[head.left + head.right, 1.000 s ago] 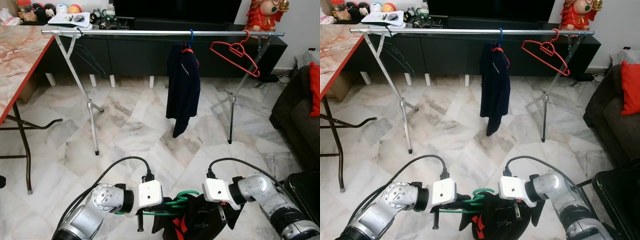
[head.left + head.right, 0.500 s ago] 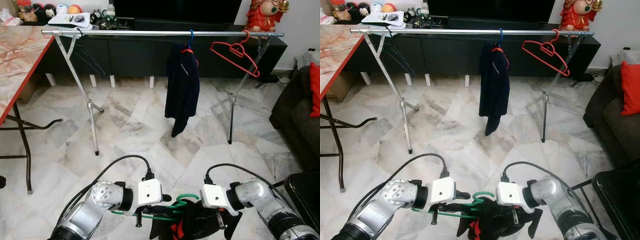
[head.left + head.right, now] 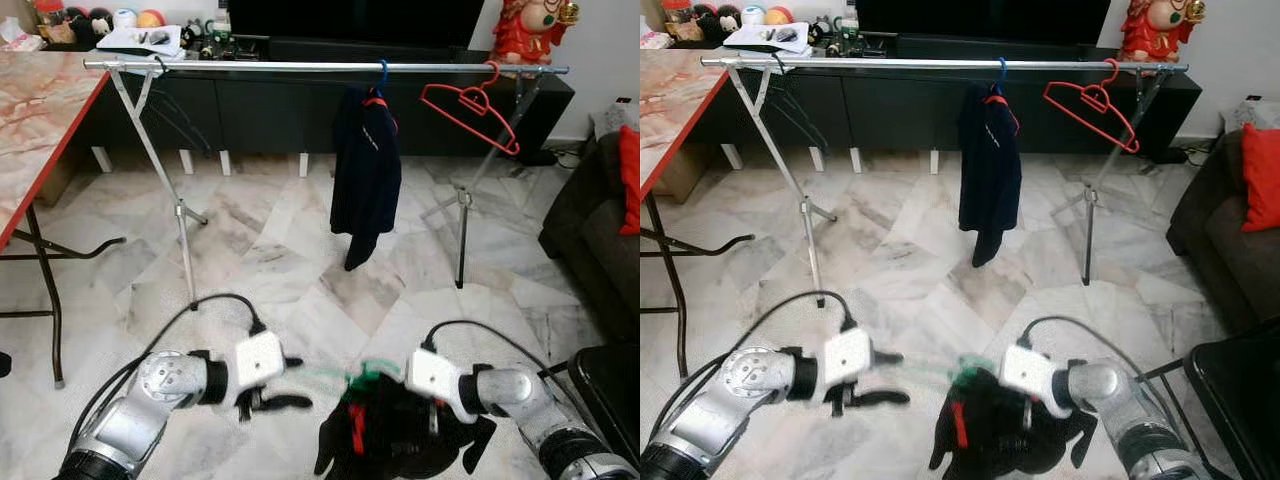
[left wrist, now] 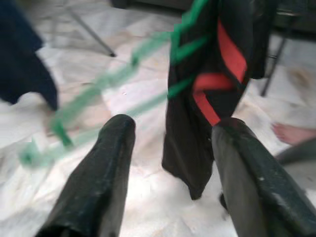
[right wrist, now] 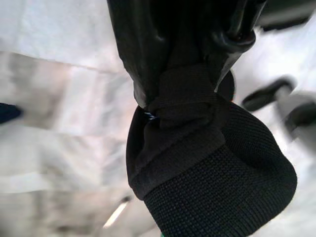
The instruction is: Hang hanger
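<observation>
The left gripper (image 3: pixel 275 388) has let go, fingers spread empty, leaving the green hanger (image 3: pixel 340 377), seemingly, to the right gripper (image 5: pixel 182 106) pinching the black garment (image 3: pixel 400 440).

The clothes rail (image 3: pixel 320 66) is bare along most of its left stretch, from a thin hanger by the left leg (image 3: pixel 160 170) to the dark hung garment (image 3: pixel 365 180), with open marble floor (image 3: pixel 270 260) below; a red hanger (image 3: pixel 470 110) takes the right end, and the desk (image 3: pixel 30 120) crowds the far left
</observation>
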Available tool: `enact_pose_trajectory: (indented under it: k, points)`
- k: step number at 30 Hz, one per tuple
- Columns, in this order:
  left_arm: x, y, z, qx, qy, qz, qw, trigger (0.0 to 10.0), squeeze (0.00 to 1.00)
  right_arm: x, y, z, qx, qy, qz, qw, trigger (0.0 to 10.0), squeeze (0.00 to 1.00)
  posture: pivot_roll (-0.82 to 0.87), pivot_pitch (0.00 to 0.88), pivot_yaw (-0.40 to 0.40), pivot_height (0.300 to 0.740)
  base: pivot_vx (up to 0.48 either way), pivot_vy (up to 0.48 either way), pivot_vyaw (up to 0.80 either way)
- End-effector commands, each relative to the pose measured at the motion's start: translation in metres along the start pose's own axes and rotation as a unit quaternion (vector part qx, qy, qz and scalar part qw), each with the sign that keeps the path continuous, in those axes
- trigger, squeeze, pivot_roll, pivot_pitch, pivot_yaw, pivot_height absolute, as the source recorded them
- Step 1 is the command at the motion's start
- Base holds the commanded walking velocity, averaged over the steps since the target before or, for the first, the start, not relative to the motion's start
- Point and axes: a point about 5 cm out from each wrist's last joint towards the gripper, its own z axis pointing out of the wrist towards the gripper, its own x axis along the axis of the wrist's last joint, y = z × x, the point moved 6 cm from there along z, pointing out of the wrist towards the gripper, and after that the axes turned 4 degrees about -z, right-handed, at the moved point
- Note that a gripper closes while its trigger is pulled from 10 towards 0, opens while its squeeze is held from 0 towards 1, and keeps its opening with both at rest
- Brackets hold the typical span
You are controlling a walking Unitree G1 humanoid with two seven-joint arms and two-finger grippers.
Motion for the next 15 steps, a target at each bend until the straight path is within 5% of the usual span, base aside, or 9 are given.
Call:
enact_pose_trajectory:
  k: [1,5,6,7,15]
  points:
    - [-0.021,-0.001,-0.004,0.032,-0.02,-0.02,0.999,10.0,1.0,0.008,0.011,-0.004,-0.028,0.021,0.013,0.999,0.0,0.0,0.0,0.139,-0.106,0.74,0.0,0.0,0.0]
    - [-0.042,-0.005,0.0,0.099,-0.035,-0.052,0.993,10.0,1.0,0.018,0.015,-0.004,-0.033,0.045,0.014,0.998,0.0,0.0,0.0,0.145,-0.109,0.74,0.0,0.0,0.0]
    - [-0.044,-0.003,0.002,0.107,-0.037,-0.051,0.992,10.0,0.72,0.022,0.017,-0.003,-0.036,0.052,0.015,0.998,0.0,0.0,0.0,0.145,-0.108,0.74,0.0,0.0,0.0]
    - [-0.047,-0.001,0.007,0.117,-0.039,-0.055,0.991,10.0,0.0,0.03,0.02,-0.003,-0.04,0.063,0.015,0.997,0.0,0.0,-0.01,0.146,-0.108,0.74,0.0,0.0,0.0]
    - [-0.059,0.008,0.031,0.151,-0.044,-0.081,0.984,10.0,0.0,0.066,0.037,0.0,-0.063,0.1,-0.005,0.993,0.0,0.0,-0.01,0.142,-0.111,0.74,0.0,0.0,0.0]
